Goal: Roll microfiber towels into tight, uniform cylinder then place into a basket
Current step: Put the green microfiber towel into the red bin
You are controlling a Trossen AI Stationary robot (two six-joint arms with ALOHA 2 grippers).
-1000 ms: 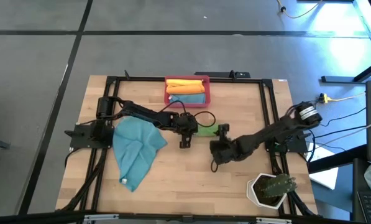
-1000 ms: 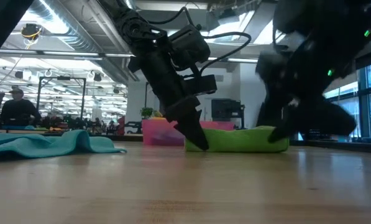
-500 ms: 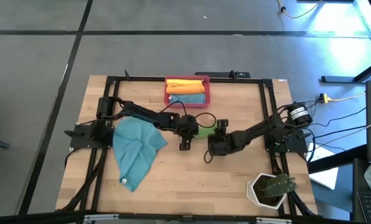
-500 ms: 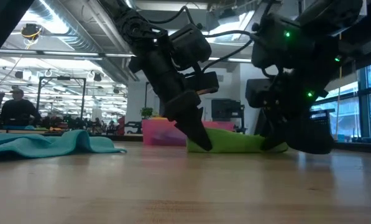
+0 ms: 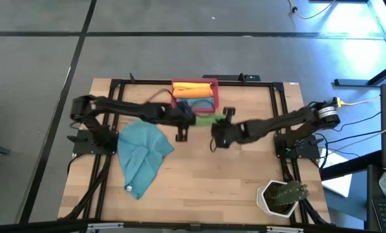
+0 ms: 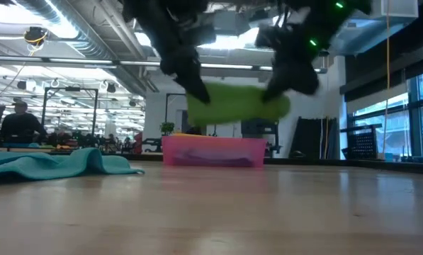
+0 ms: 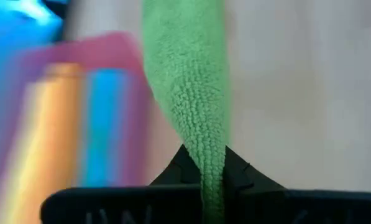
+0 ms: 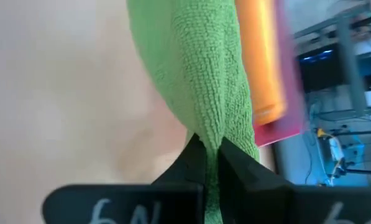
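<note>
Wooden table (image 5: 199,175), with a loose teal towel (image 5: 141,155) spread at its left. Red-pink basket (image 5: 194,103) behind holds orange and blue rolls. Left gripper (image 5: 191,118) and right gripper (image 5: 220,123) each pinch one end of the rolled green towel (image 6: 236,103), lifted clear above the table just short of the basket. Potted plant (image 5: 282,196) at the near right corner.

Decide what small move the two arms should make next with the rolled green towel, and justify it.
Probably carry it a little farther over the pink basket, then lower it. Both end effectors, left and right, pinch the ends of the green towel roll, which hangs above the table just short of the basket.
</note>
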